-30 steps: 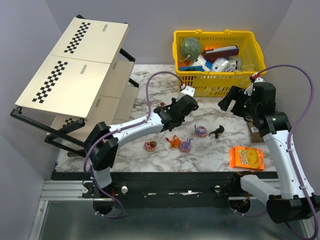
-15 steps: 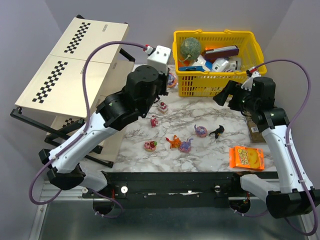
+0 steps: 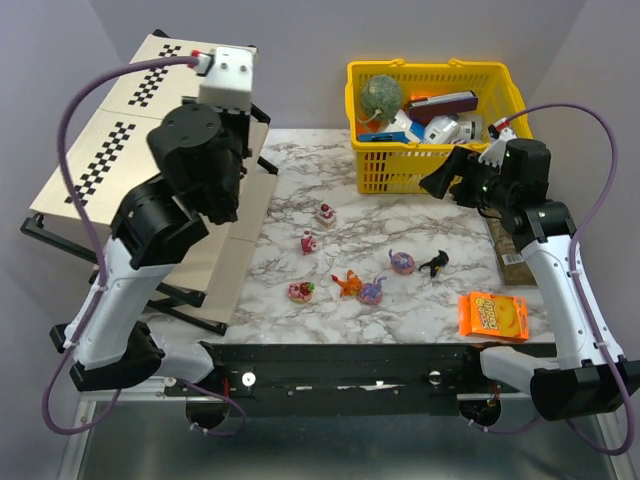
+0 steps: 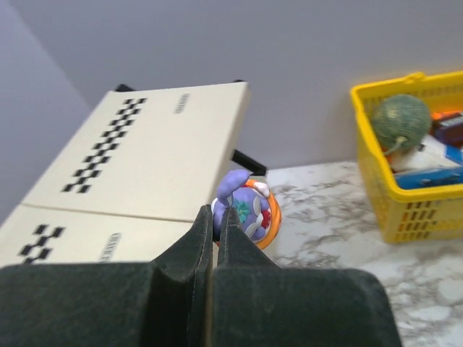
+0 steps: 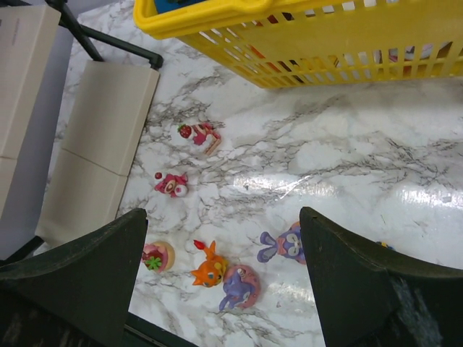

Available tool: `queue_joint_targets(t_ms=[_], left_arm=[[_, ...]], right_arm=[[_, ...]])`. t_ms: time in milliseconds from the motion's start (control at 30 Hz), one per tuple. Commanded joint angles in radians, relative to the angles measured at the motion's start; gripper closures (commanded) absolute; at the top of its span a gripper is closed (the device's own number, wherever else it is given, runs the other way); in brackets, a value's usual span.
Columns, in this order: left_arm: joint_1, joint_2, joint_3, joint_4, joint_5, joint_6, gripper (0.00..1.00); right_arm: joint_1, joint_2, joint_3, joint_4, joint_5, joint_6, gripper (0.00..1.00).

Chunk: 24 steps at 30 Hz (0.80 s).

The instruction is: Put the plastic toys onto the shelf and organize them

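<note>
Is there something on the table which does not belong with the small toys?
One thing stands out: an orange snack packet lies flat near the front right corner of the table, apart from the plastic toys. It is no toy. Nothing looks spilled or broken.

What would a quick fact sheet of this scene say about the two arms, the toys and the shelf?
Left gripper: shut on a purple rabbit toy, high up beside the shelf
Right gripper: open, empty, above the marble table
Loose toys: seven on the table
Toys on shelf: none seen
Other things: yellow basket, orange packet
</note>
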Motion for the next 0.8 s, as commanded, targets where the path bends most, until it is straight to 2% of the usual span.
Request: queue_joint_targets(t_ms=[0,200,300,500,767], left_arm=[[0.057,-0.078,0.053,-0.113,-0.137,0.066,1.00],[0.105,-0.139,0.025,-0.130,-0.160,0.101,1.00],[0.120,-0.143,0.059,-0.185,-0.149,0.120,1.00],[0.133,-0.129,0.174,-0.363,-0.031,0.034,1.00],[0.139,-0.120,0.116,-0.472,0.090,-0.034,1.00]], right_arm=[[0.005,0.026,0.051,0.010,-0.031,-0.010,0.07],[0.009,0.054,0.060,0.007,-0.039,-0.007,0.07],[0.012,0.063,0.062,0.007,-0.040,-0.007,0.07],[0.018,0.074,0.065,0.007,-0.042,-0.005,0.07],[0.025,0.078,0.063,0.004,-0.042,-0.004,0.07]])
